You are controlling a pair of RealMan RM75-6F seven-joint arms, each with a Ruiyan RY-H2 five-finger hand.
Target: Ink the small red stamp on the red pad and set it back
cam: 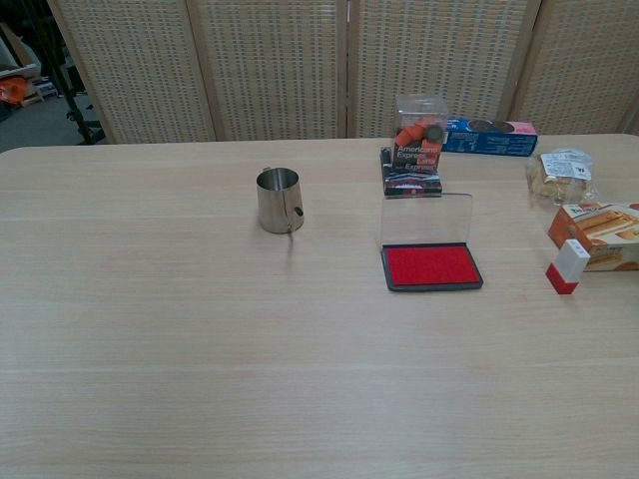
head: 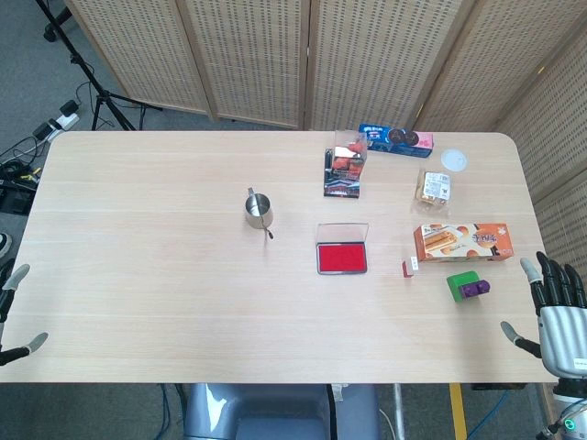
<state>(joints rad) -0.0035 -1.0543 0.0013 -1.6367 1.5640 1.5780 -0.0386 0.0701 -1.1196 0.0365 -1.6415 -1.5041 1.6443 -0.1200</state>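
Here, before any grasp: small red-and-white block stamp [head: 408,268] standing on the pale wooden counter [head: 165,293], well ahead and inward of the right hand [head: 555,307], just beside the open red ink pad [head: 342,258] with its clear lid raised. Right hand at the counter edge, fingers spread, holding nothing. Left hand [head: 16,316] barely in view, open and empty. Likely risk: brushing the orange biscuit box [head: 461,242] or green-and-purple block [head: 467,286] during the reach, toppling the stamp.
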